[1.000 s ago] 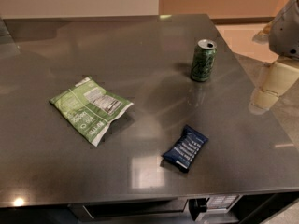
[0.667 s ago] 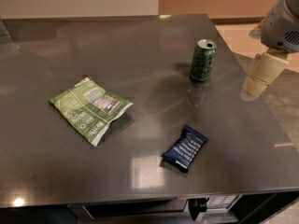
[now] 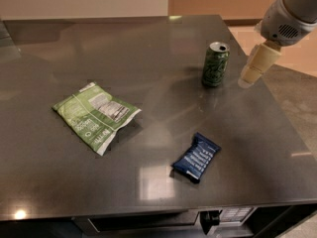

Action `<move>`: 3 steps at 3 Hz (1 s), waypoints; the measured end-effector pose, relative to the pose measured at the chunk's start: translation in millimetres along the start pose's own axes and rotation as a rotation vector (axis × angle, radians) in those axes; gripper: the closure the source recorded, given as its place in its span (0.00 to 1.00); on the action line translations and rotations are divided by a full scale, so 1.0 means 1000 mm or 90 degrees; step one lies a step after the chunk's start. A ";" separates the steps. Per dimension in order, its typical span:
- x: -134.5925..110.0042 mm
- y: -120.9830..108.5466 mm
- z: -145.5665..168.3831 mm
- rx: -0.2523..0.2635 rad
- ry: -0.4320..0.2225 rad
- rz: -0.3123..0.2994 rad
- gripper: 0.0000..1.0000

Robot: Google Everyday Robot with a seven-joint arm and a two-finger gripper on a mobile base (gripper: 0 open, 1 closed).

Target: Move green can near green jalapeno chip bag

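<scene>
Gripper (image 3: pixel 247 79) just right of the can (image 3: pixel 216 64), over the right edge of the table (image 3: pixel 148 48), with a narrow gap showing between the two. Bare tabletop from the can leftward and forward to the chip bag (image 3: pixel 96 114). Only obstacle near that stretch: a blue packet (image 3: pixel 196 156), lying flat toward the front edge, well apart from both can and bag. More bare surface behind the bag and along the back.

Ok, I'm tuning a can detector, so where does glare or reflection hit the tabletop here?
Camera view: a pale square glare patch sits on the table front-left of the blue packet, a small hotspot at the front-left edge; the green can mirrors faintly below itself; the gripper hangs right of it.
</scene>
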State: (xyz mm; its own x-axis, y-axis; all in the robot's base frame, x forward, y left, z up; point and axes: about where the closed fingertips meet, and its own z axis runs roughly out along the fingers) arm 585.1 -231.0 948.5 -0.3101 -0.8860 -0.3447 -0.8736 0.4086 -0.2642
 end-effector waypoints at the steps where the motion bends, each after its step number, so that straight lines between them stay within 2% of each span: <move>1: -0.015 -0.024 0.026 -0.011 -0.022 0.022 0.00; 3: -0.037 -0.054 0.065 -0.041 -0.055 0.061 0.00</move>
State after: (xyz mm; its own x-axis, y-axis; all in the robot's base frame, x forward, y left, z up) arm 668.2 -205.7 917.4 -0.3630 -0.8201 -0.4424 -0.8645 0.4735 -0.1685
